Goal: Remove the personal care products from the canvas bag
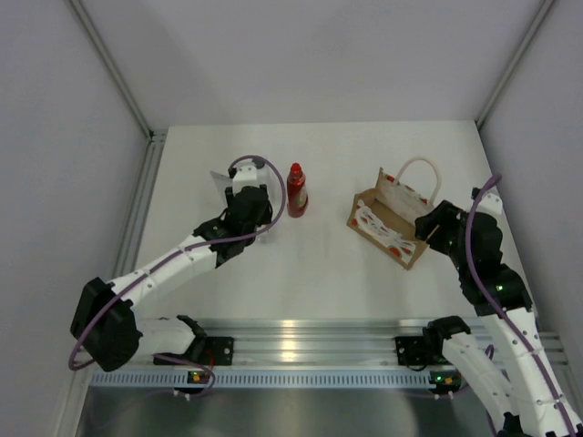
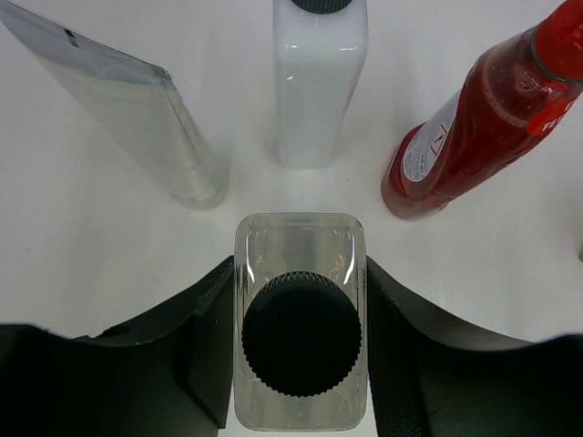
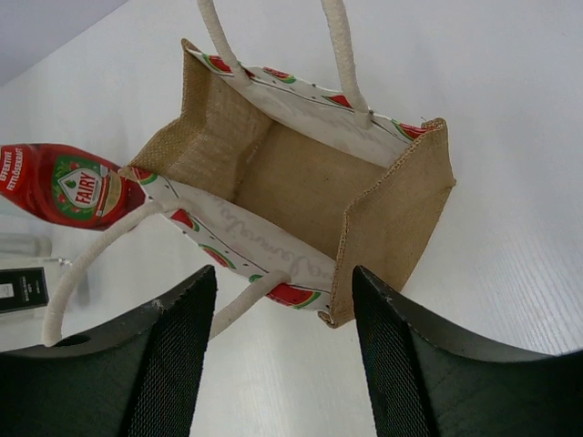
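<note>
Left wrist: left jaws pinch clear bottle (image 2: 301, 319), upright, cap up; right wrist: right jaws spread near canvas bag (image 3: 393, 218).

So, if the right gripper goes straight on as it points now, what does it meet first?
Probably the canvas bag: its open mouth and near corner sit directly ahead of the right gripper, between its fingers. Nothing shows in between, though depth is unclear.

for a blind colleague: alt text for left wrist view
The left fingers clasp a small clear bottle with a dark cap. Beyond it on the white table stand a flat tube, a whitish bottle and a red bottle.
</note>
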Action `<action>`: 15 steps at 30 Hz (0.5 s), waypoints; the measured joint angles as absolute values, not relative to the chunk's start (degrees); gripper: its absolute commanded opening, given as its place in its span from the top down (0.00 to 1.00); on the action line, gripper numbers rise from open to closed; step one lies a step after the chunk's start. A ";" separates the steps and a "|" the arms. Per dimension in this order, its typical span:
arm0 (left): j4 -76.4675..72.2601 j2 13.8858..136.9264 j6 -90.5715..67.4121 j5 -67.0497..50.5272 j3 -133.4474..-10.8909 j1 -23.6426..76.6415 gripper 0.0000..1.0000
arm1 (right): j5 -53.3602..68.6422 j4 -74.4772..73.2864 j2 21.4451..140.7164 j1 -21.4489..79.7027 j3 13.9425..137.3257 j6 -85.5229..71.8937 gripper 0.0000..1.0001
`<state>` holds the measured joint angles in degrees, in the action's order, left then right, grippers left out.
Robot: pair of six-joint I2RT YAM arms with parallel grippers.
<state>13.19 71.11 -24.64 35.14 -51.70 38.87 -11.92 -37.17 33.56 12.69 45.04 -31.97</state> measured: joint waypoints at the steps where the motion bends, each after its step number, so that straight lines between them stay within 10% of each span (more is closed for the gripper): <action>1: 11.99 71.50 -24.86 34.74 -51.22 38.87 1.00 | -11.70 -37.01 33.56 12.69 45.04 -31.90 0.39; 15: 3.90 76.95 -25.19 32.36 -49.80 38.87 1.00 | -10.81 -36.36 32.27 12.69 45.04 -30.37 0.31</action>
